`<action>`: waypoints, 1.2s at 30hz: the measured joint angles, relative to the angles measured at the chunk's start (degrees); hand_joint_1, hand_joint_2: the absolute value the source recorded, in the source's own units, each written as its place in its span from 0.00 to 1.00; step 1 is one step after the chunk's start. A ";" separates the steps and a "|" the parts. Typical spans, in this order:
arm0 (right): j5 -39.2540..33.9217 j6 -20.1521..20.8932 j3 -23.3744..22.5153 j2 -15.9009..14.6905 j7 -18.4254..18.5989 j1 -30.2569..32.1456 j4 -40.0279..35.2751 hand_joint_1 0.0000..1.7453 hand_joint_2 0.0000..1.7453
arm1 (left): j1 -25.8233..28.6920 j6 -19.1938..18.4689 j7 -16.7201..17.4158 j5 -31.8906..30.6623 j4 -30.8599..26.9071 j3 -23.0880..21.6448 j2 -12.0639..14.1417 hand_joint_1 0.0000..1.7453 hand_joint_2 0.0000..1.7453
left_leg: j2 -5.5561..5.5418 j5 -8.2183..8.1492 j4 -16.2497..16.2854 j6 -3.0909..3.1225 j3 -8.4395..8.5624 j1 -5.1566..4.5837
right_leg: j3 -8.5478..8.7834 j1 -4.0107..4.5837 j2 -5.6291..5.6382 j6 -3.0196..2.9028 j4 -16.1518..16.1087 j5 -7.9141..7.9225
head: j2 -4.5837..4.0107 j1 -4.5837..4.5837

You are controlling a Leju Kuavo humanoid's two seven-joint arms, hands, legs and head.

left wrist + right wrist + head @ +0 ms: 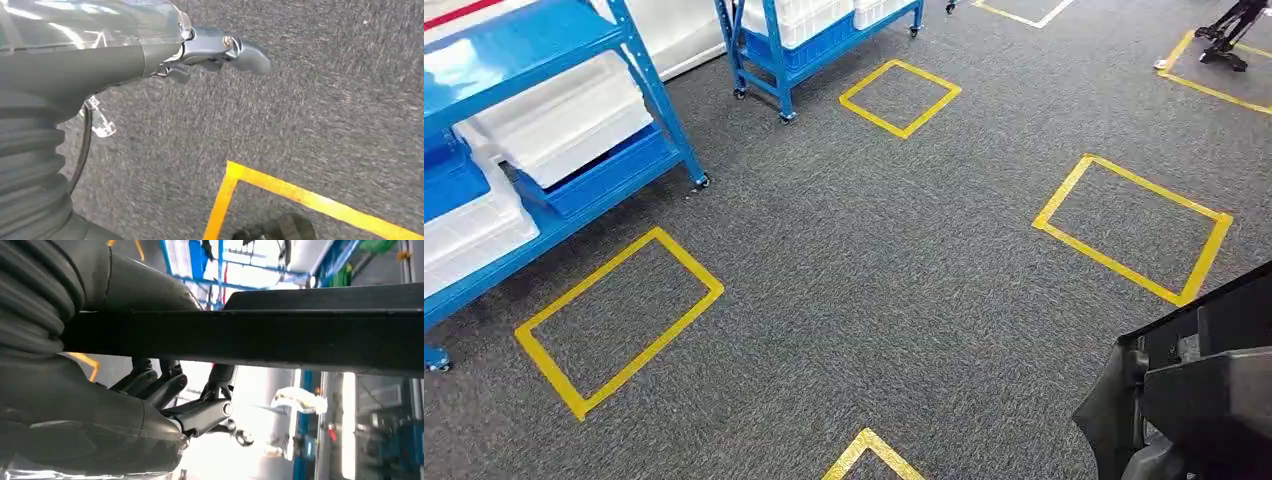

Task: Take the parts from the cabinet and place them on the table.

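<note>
head high over carpet [874,280], wrists close (tilted)

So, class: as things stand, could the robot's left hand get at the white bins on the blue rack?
Probably not yet: the left hand hangs over carpet, and the white bins on the blue rack lie across open floor.

Even overhead light, glare on the white bins [564,125], blown-out backlit right wrist view.

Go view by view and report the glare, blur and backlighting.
Head view: even light, sharp carpet, slight glare on the white bins in the blue rack. Left wrist view: carpet motion-blurred, reflections streaking the left hand. Right wrist view: blown-out bright background, leaving the right hand and the black part it grips nearly silhouetted.
</note>
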 joint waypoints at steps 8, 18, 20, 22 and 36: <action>0.00 0.00 0.00 0.00 -0.50 -0.34 0.00 1.00 1.00 | 0.20 -0.26 -0.02 0.90 0.61 -0.92 -0.17 0.00 1.00 | -5.51 6.99 -9.97 1.19 3.16 0.02 | -0.38 0.47 6.09 0.49 1.14 -0.17 | -0.02 0.18; 0.09 0.00 0.00 -0.07 -1.14 -0.40 -0.02 1.00 1.00 | 0.14 -0.63 -0.20 2.67 0.79 -3.23 -0.28 0.00 1.00 | 1.98 7.62 -11.11 3.17 3.40 -0.38 | -9.49 -0.06 0.49 2.75 17.94 -7.46 | -0.02 0.31; 0.15 0.00 0.00 -0.07 -1.31 -0.36 -0.02 1.00 1.00 | -0.04 -0.63 -0.20 3.06 0.79 -3.78 -0.35 0.00 1.00 | 3.25 7.35 -11.09 2.89 3.57 -0.38 | -6.03 -0.13 -0.28 2.77 11.70 -3.53 | 0.00 0.35; 0.18 0.00 0.00 -0.07 -1.44 -0.38 -0.04 1.00 1.00 | -0.04 -0.63 -0.20 3.26 0.79 -4.26 -0.42 0.00 1.00 | 4.43 6.93 -11.06 2.35 4.36 -0.47 | 0.12 0.07 -4.50 2.30 1.31 -0.27 | 0.00 0.33; 0.52 0.00 -0.02 -0.04 -1.27 0.18 -0.17 1.00 1.00 | -0.12 -0.61 0.07 4.28 0.87 -6.71 -0.68 0.00 1.00 | -1.31 5.80 -3.32 0.51 0.51 -0.14 | 0.05 0.53 4.63 -0.08 0.39 0.14 | -0.02 -0.11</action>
